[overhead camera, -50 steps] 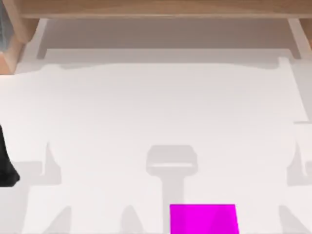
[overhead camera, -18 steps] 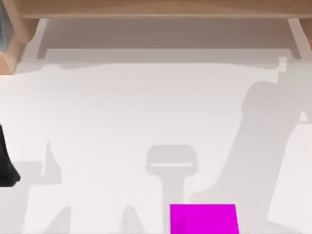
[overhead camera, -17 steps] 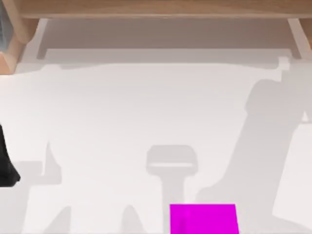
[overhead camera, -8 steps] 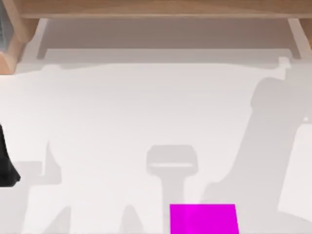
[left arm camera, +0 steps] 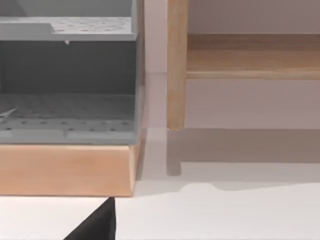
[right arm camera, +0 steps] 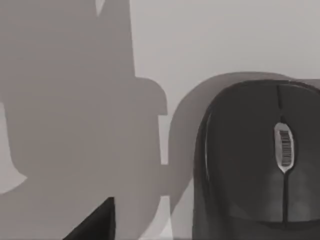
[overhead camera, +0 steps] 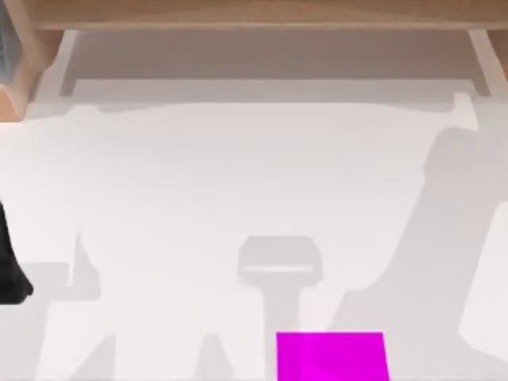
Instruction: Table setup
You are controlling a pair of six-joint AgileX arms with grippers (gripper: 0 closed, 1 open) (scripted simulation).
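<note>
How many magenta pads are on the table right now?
1. The magenta pad lies on the table at the top view's bottom edge, right of centre. Others could sit outside the frame.

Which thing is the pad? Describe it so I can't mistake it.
Start from the white table that spans the top view. Follow its near edge a little right of centre: the pad lies flat there. It is a small rectangle and the one bright magenta thing, unlike the light-brown wooden frame along the far edge.
</note>
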